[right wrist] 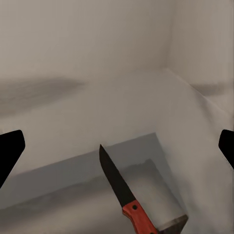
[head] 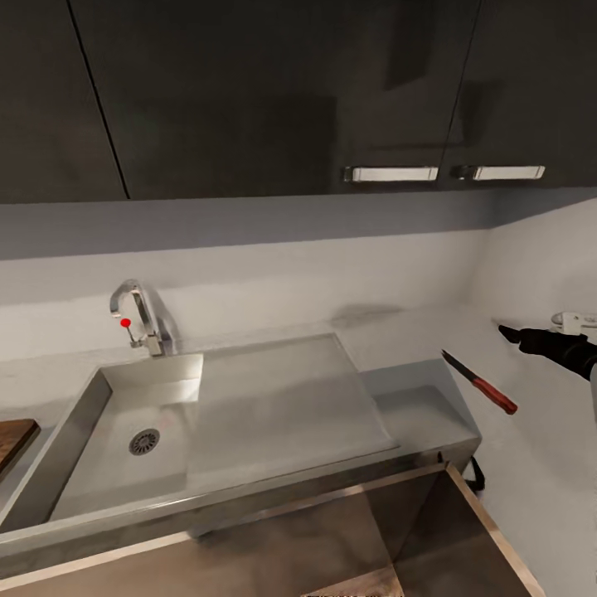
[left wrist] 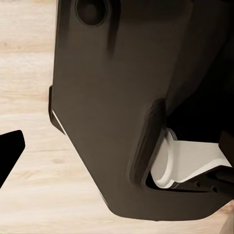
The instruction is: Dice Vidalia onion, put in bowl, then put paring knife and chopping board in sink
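Observation:
The grey steel sink [head: 108,390] lies at the left, its basin bare around the round drain [head: 143,441], with the drainboard [head: 282,406] beside it. A corner of the dark brown chopping board [head: 12,439] shows at the left edge. The paring knife [head: 479,383], red handle and dark blade, appears in the air past the right end of the countertop [head: 419,414], below and left of my right gripper [head: 507,333]. That gripper [right wrist: 119,145] is open, the knife [right wrist: 122,187] beneath it and apart from both fingers. My left gripper [left wrist: 117,146] is open, hanging by my dark body over the wooden floor. Onion and bowl are out of view.
A chrome tap [head: 141,319] with a red knob stands behind the basin. Dark upper cabinets with metal handles [head: 390,173] hang overhead. A white wall [head: 539,274] closes the corner right of the countertop. An open brown drawer stands below the counter edge.

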### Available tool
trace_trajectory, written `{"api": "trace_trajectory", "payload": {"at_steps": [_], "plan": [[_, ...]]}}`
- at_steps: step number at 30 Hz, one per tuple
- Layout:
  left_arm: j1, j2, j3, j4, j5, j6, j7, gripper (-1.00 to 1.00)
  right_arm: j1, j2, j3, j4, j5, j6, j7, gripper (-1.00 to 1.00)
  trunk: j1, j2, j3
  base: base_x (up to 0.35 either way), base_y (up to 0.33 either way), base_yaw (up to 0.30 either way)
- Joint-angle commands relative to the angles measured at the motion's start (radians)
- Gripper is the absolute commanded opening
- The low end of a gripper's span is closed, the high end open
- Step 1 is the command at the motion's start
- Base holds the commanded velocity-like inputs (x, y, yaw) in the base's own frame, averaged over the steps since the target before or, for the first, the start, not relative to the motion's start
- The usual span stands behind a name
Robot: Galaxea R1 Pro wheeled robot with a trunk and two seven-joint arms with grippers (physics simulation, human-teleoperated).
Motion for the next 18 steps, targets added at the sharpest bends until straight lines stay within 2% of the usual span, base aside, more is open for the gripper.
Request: {"api": "trace_trajectory", "payload": {"at_steps": [1,8,11,13,18], "plan": [[-0.002,0.000,-0.006,0.004,0.011,-0.002,-0.006,1.00,-0.001,0.000,-0.002,0.000,0.009,0.004,0.008,1.00,0.000,-0.001,-0.003,0.014,-0.028,0.000],[-0.002,0.000,-0.002,0.003,0.011,-0.001,-0.006,1.00,-0.001,0.001,0.000,0.017,0.008,0.004,0.006,1.00,0.000,-0.001,-0.005,0.004,-0.008,0.000],[-0.002,0.000,-0.002,0.003,0.011,-0.001,-0.006,1.00,-0.001,0.000,-0.001,0.055,0.009,0.004,0.006,1.00,0.000,-0.001,-0.005,0.000,0.000,0.000],[-0.002,0.000,-0.002,0.003,0.011,-0.001,-0.006,1.00,-0.001,-0.002,-0.002,0.115,0.013,0.004,-0.001,1.00,0.000,-0.001,-0.005,0.000,0.000,0.000],[-0.002,0.000,-0.002,0.003,0.011,-0.001,-0.006,1.00,-0.001,-0.001,-0.002,0.173,0.073,0.001,-0.030,1.00,0.000,-0.001,-0.005,0.000,0.000,0.000]]}}
